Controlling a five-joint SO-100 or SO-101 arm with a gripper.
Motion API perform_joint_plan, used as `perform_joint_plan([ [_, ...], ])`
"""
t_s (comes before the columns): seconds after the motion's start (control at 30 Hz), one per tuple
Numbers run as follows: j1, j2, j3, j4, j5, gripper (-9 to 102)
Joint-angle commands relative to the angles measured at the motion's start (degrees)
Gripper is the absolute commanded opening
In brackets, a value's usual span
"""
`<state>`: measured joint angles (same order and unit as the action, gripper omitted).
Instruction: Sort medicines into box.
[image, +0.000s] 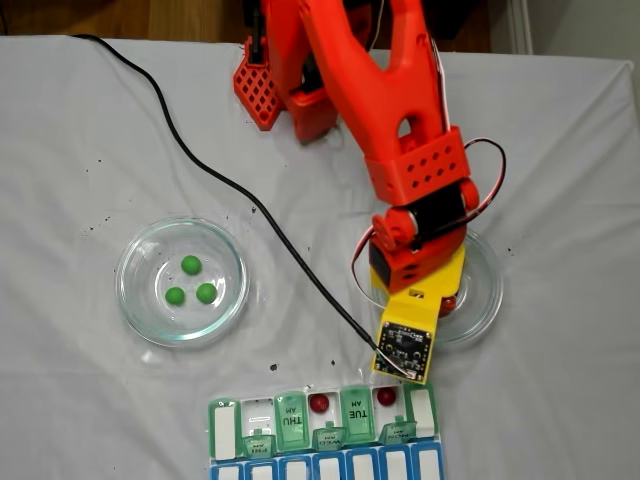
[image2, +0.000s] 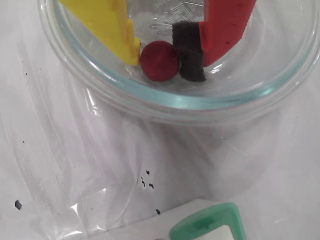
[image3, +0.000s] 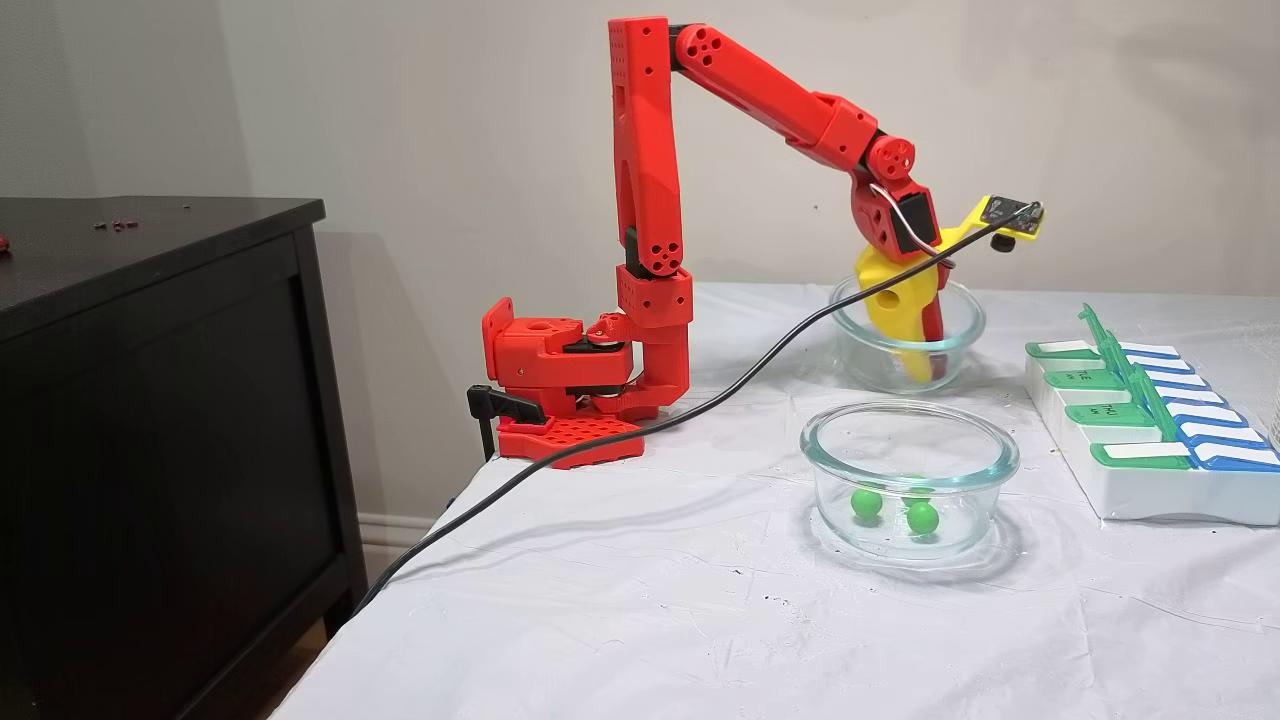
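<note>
The gripper (image2: 162, 56) is lowered into the glass dish (image2: 210, 97) that sits just beyond the far edge of the pill organizer (image: 300, 425) in the top-down fixed view. In the wrist view the yellow finger (image2: 107, 27) and the red finger with its black foam pad (image2: 187, 50) bracket a dark red ball (image2: 159, 60). The yellow finger touches the ball on one side and the pad touches or nearly touches it on the other, so the jaws are closed to ball width; whether a firm grip exists cannot be confirmed. The ball rests on the dish floor, near the dish wall closest to the organizer. The key relation: the ball lies directly on the line between the two fingertips, so no sideways correction appears needed before lifting. Two further red balls (image: 319, 403) already occupy open compartments of the organizer, separated by the lid marked TUE. Three green balls (image: 190, 264) remain in the second glass dish (image: 135, 290), well to the left of the organizer's far edge in that view. The next move probably requires a straight lift clear of the dish rim, then travel toward the organizer.
</note>
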<state>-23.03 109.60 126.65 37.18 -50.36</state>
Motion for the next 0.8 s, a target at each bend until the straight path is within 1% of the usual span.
perform_joint_plan([
  [0.0, 2.1, 1.0, -1.0, -0.6, -1.6, 14],
  [0.07, 1.9, 1.0, -0.6, -0.6, -1.5, 10],
  [0.13, 1.5, 1.0, -0.1, -0.6, -0.7, 1],
  [0.17, 1.3, 1.0, 0.1, -0.5, -0.4, 0],
  [0.3, 0.4, 1.8, 0.1, 1.1, 1.8, 0],
  [0.4, -1.9, 2.6, 0.5, 4.0, 7.1, 0],
  [0.53, -5.1, 11.0, 4.1, 6.5, 12.9, 0],
  [0.77, -5.7, 21.4, 4.9, 10.1, 19.3, 0],
])
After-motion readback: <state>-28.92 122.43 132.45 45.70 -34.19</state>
